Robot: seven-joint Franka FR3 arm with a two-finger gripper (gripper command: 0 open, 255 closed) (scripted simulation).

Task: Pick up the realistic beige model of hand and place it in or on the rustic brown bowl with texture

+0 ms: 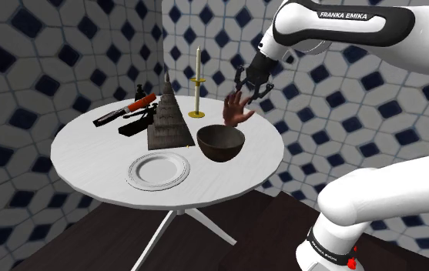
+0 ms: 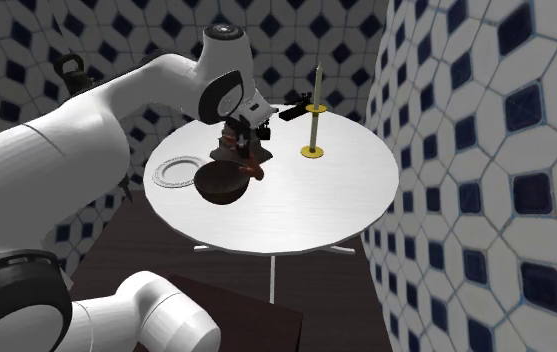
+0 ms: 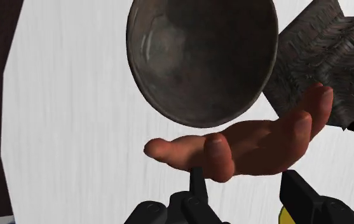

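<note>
The hand model is reddish-tan, with its fingers spread. It stands on the table just past the far rim of the dark brown bowl, and my gripper is open above it. In the wrist view the hand model lies just ahead of the two open black fingers. Beyond it the bowl stands open with nothing inside. In the second exterior view the hand model stands on the table beside the rim of the bowl, under my gripper.
The round white table also holds a white plate near its front, a dark ridged pyramid beside the bowl, a tall candle on a gold holder, and red and black tools at the back.
</note>
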